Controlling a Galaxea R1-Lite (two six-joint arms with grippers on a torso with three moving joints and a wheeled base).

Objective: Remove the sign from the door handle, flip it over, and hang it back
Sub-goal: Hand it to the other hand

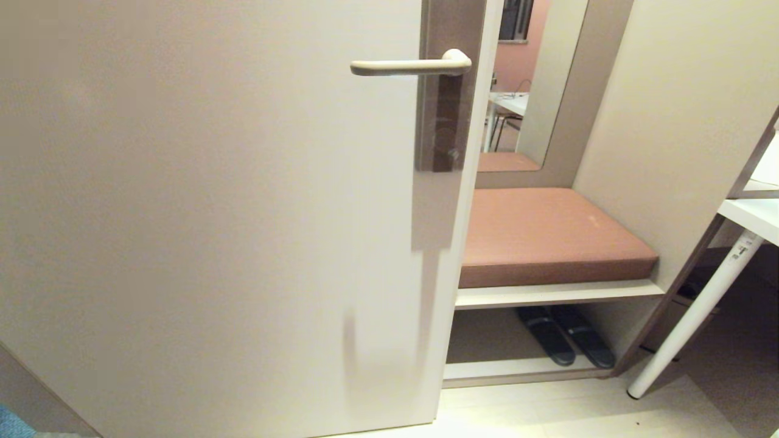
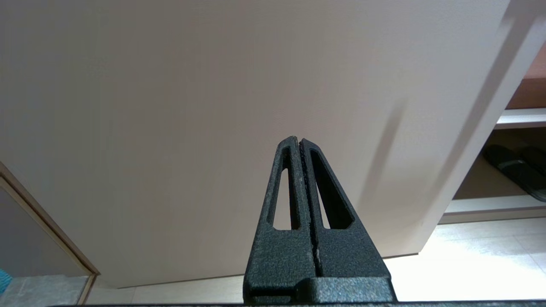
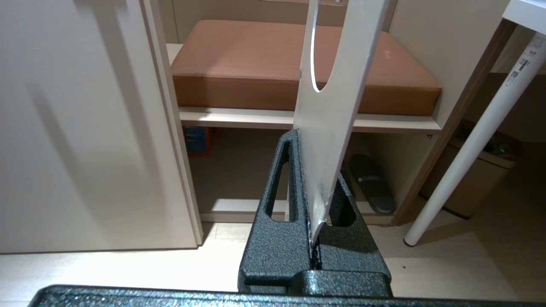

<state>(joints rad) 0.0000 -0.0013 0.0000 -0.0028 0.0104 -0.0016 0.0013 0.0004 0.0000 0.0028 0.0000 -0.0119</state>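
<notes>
The sign (image 3: 337,106) stands edge-on, pale side showing, with its narrow hole towards the top. One end of it is clamped in my right gripper (image 3: 315,162), which is shut on it low in front of the bench. In the head view the door handle (image 1: 411,66) is a cream lever on a brown backplate (image 1: 443,121), and nothing hangs on it. My left gripper (image 2: 298,140) is shut and holds nothing, facing the lower part of the pale door (image 2: 213,106). Neither gripper shows in the head view.
Right of the door's edge is a bench with a brown cushion (image 1: 548,234) and dark slippers (image 1: 566,344) underneath. A white table leg (image 1: 694,322) slants down at the far right, with a bin (image 3: 482,179) behind it. A mirror (image 1: 523,79) hangs above the bench.
</notes>
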